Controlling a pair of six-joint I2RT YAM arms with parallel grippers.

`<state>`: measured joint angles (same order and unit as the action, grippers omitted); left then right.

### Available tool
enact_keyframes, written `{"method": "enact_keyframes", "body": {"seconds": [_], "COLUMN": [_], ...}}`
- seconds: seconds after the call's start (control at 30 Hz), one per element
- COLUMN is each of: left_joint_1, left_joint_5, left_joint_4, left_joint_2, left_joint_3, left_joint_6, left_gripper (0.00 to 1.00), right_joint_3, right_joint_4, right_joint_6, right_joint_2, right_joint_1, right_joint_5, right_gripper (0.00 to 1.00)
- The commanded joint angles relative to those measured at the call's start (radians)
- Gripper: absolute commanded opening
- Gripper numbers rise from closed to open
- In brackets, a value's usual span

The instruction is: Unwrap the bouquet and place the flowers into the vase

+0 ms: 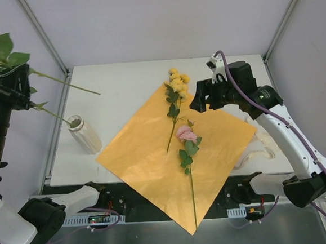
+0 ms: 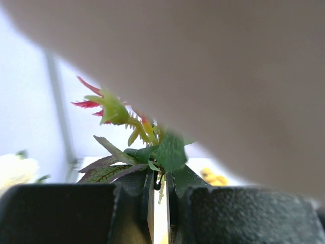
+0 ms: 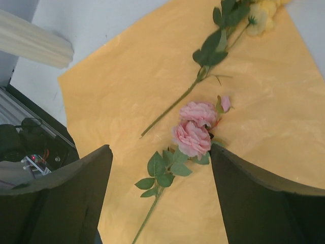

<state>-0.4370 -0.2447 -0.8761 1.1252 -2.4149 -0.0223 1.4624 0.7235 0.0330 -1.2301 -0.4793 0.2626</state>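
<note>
The bouquet is undone: its orange paper (image 1: 154, 156) lies flat on the table. On the paper rest a yellow flower (image 1: 178, 80) and a pink flower (image 1: 186, 133), each on a long stem. The whitish ribbed vase (image 1: 85, 135) stands at the left, also in the right wrist view as the vase (image 3: 30, 43). My left gripper (image 1: 19, 91) is raised at the far left, shut on a thin flower stem (image 2: 158, 184) with green leaves; that stem's lower end hangs clear of the vase's mouth. My right gripper (image 1: 203, 99) hangs open above the paper, over the pink flower (image 3: 193, 134).
A cream ribbon (image 1: 261, 148) lies on the table at the paper's right corner. The paper's near corner hangs over the table's front edge. Frame posts stand at the back corners, and white walls close in left and right.
</note>
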Motion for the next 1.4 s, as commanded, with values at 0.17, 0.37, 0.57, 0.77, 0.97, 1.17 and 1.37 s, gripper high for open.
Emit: {"method": "enact_keyframes", "body": {"seconds": [0.17, 0.37, 0.57, 0.77, 0.97, 1.17, 1.37], "left_joint_1": [0.004, 0.004, 0.004, 0.004, 0.004, 0.004, 0.004], "left_joint_5": [-0.395, -0.393, -0.386, -0.398, -0.500, -0.643, -0.667], "left_joint_4": [-0.110, -0.182, -0.210, -0.150, -0.031, -0.024, -0.021], "left_joint_2": [-0.039, -0.064, -0.077, -0.105, -0.107, -0.119, -0.188], "left_joint_3": [-0.066, -0.044, 0.005, 0.173, 0.311, 0.455, 0.623], "left_joint_6": [0.177, 0.104, 0.061, 0.035, 0.039, -0.062, -0.137], "left_gripper": [0.00, 0.00, 0.00, 0.00, 0.00, 0.09, 0.34], "right_joint_3": [-0.094, -0.103, -0.099, -0.122, -0.183, -0.284, -0.368], "right_joint_4": [0.082, 0.082, 0.086, 0.088, 0.096, 0.070, 0.027], "right_joint_6": [-0.015, -0.012, -0.005, -0.007, -0.076, -0.096, -0.166], "right_joint_2": [-0.002, -0.034, -0.063, -0.083, -0.150, -0.218, -0.253], "right_joint_1": [0.004, -0.001, -0.024, -0.067, -0.087, -0.157, -0.275], "right_joint_5": [0.033, 0.055, 0.058, 0.038, 0.027, -0.020, -0.177], "right_gripper": [0.80, 0.80, 0.80, 0.80, 0.67, 0.56, 0.53]}}
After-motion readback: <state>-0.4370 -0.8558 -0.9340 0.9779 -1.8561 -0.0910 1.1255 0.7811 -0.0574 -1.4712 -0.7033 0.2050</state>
